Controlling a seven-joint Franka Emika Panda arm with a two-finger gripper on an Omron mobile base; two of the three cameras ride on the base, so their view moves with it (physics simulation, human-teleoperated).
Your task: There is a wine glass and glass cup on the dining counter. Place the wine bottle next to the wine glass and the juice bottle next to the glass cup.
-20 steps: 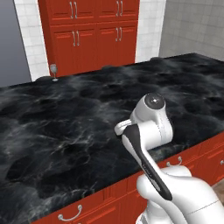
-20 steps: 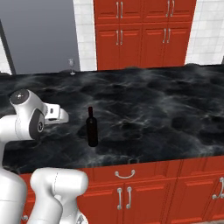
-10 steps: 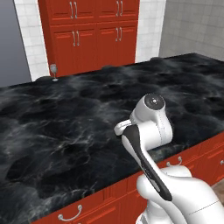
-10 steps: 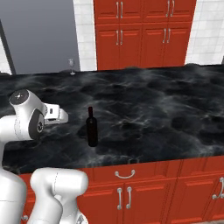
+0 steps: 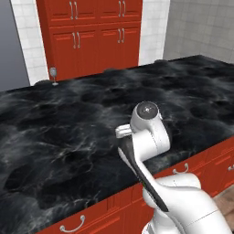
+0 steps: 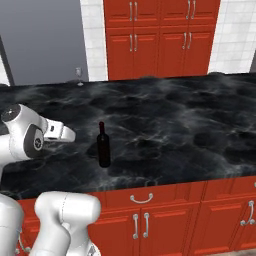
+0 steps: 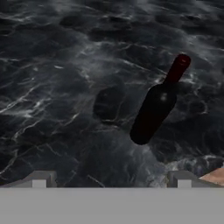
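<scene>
The wine bottle, slim and nearly black with a dark red top, stands upright near the front edge of the dining counter. In the hand view the wine bottle appears ahead and right of centre. My gripper is open, its fingertips wide apart with only counter between them, and it hovers short of the bottle without touching it. The small clear wine glass stands at the counter's far left edge, and it is the wine glass far behind the bottle. The juice bottle and glass cup are out of view.
Red cabinets and a white tiled wall rise behind the counter. Red drawer fronts with metal handles run below its front edge. My own white arm stands over the counter's near side.
</scene>
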